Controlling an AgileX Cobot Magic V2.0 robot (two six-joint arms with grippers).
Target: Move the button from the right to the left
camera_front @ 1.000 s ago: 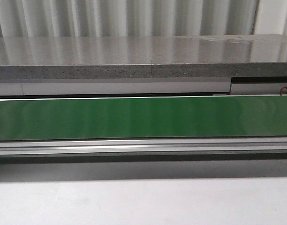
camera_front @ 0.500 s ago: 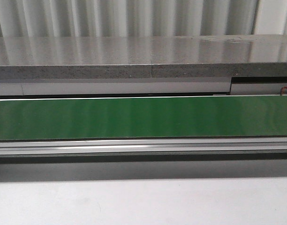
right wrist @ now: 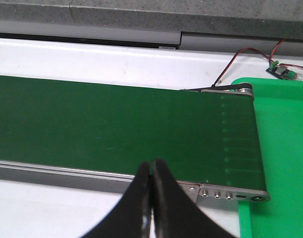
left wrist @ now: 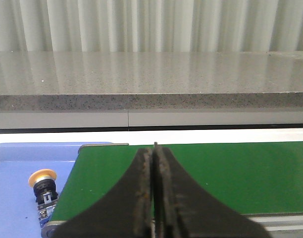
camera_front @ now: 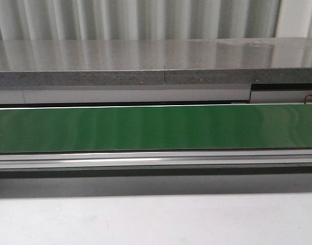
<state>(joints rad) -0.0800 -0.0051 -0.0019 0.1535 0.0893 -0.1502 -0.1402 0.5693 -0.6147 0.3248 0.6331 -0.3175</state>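
Left wrist view, button (left wrist: 43, 186) beside closed left claw (left wrist: 152, 191)

Front camera faces the green conveyor belt (camera_front: 156, 127) level and close; both wrist cameras share it, each showing one end.

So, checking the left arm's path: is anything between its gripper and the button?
Nothing visible. The button lies on the blue tray beside the green belt; the shut left gripper hangs over the belt.
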